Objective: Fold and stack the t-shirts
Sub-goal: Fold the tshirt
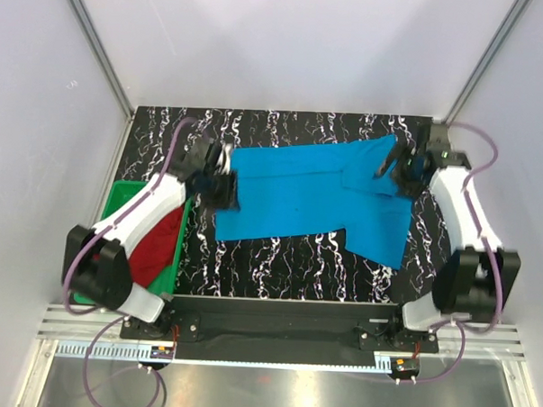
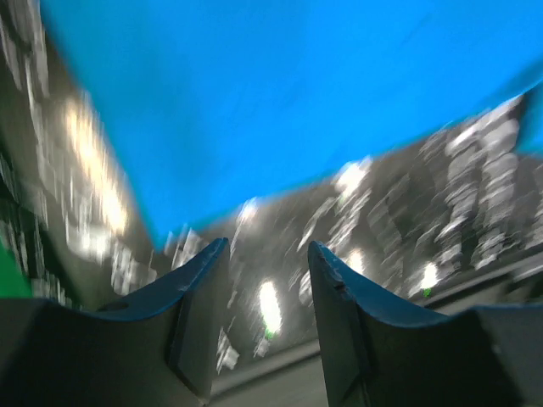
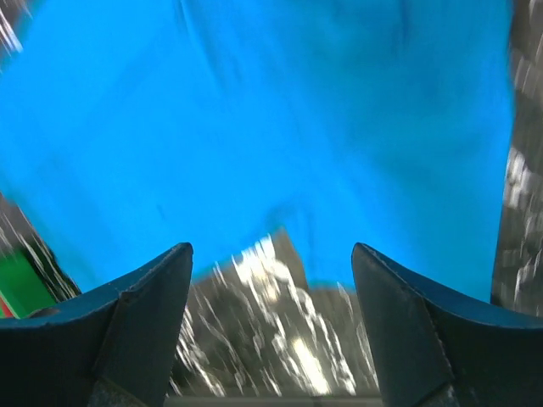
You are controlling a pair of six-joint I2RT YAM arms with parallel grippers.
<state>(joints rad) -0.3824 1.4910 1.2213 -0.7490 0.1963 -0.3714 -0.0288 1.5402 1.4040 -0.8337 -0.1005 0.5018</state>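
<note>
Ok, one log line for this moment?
blue t-shirt: flat on table | red t-shirt: in green bin | left hand: open, empty | right hand: open, empty

Both arms reach forward, elbows bent; the left gripper point(image 2: 269, 254) stands half parted, the right gripper point(image 3: 271, 254) wide, both empty.

The blue t-shirt point(image 1: 308, 192) is soft matt cloth, mostly smooth with a few faint creases. The table point(image 1: 278, 258) under it is black with white marbling and glossy, throwing back bright lights. Left of the blue t-shirt, a smooth green plastic bin point(image 1: 118, 197) holds the red t-shirt point(image 1: 157, 248), also matt cloth.
</note>
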